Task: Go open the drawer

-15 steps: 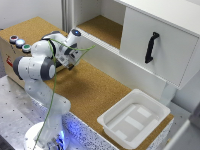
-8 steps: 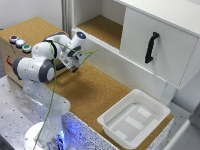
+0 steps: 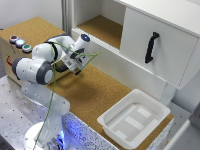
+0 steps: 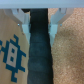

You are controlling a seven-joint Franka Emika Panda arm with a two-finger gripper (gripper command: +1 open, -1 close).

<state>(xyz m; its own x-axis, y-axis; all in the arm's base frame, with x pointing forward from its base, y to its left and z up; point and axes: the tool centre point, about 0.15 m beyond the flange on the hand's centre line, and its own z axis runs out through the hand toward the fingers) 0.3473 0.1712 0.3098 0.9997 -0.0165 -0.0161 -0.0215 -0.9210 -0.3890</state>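
Since 0.5 s ago the wrist has swung slightly toward the cabinet; arm base unchanged, nothing else on the bench has shifted.

Drawer: white front panel at about 2 o'clock in the exterior view, set in the white cabinet, fully closed, face turned toward the bench. Its black handle is a bar with its long axis near vertical, top leaning a little toward the exterior view's right.

Gripper: near the bench centre-left, well apart from the drawer. In the wrist view two pale fingers stand parted with nothing between them, so released; the picture is blurred, so the gap is only roughly judged.

Surface: cork-topped bench. White tray at 5 o'clock, near the bench edge. Open cork shelf at 12 o'clock, beside the drawer. Three buttons on a box at 9 o'clock. Green cable runs down the arm. Perforated metal table below.
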